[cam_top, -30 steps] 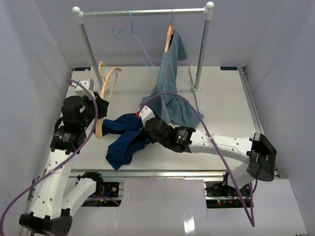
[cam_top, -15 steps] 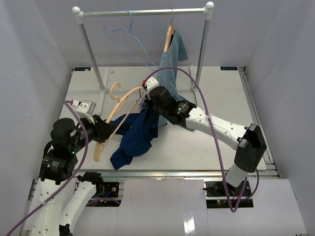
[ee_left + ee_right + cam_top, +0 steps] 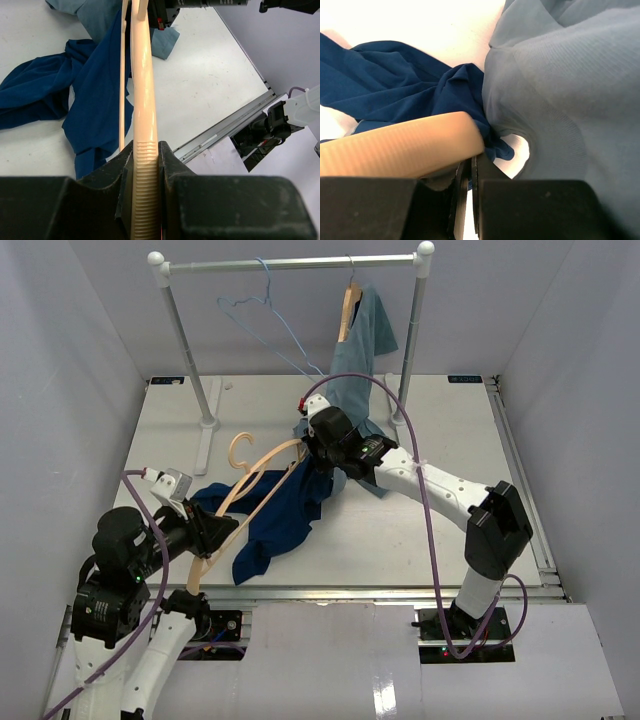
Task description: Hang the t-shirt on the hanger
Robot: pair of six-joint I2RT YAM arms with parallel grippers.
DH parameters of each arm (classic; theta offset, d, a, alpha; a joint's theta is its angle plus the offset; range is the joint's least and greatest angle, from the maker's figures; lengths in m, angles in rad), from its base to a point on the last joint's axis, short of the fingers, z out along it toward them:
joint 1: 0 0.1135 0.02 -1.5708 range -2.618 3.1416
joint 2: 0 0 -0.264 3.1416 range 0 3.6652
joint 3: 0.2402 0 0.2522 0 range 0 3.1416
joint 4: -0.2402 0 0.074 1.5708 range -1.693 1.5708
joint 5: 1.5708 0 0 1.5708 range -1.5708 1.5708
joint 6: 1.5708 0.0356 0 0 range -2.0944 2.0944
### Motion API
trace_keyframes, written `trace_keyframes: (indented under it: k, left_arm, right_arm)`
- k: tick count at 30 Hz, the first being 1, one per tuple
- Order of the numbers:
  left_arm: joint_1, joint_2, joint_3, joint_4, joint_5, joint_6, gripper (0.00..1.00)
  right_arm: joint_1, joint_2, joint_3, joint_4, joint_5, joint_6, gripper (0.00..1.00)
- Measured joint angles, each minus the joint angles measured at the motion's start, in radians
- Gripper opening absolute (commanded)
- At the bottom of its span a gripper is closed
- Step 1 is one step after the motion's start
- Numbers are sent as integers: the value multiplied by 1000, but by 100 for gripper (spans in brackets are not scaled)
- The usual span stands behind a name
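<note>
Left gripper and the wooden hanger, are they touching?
Touching. The left wrist view shows the left gripper clamping the ribbed end of the wooden hanger from both sides.

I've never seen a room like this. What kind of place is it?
Probably a robot testing booth: plain white walls box in a table, two robot arms are bolted at its edge, facing a clothes rail.

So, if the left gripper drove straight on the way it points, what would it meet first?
The left gripper, clamped on the wooden hanger, points along it: likely the right arm first, passing above the navy t-shirt.
</note>
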Motion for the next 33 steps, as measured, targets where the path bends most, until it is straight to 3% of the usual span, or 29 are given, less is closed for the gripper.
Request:
trace_keyframes:
  k: [18, 33]
  left_arm:
    - [-22, -30, -24, -11, 55, -3, 0]
    - [-26, -21, -62, 10, -23, -3, 0]
  right_arm:
    - [-80, 0, 4, -9, -63, 5, 8]
    - [-81, -25, 2, -7, -83, 22, 8]
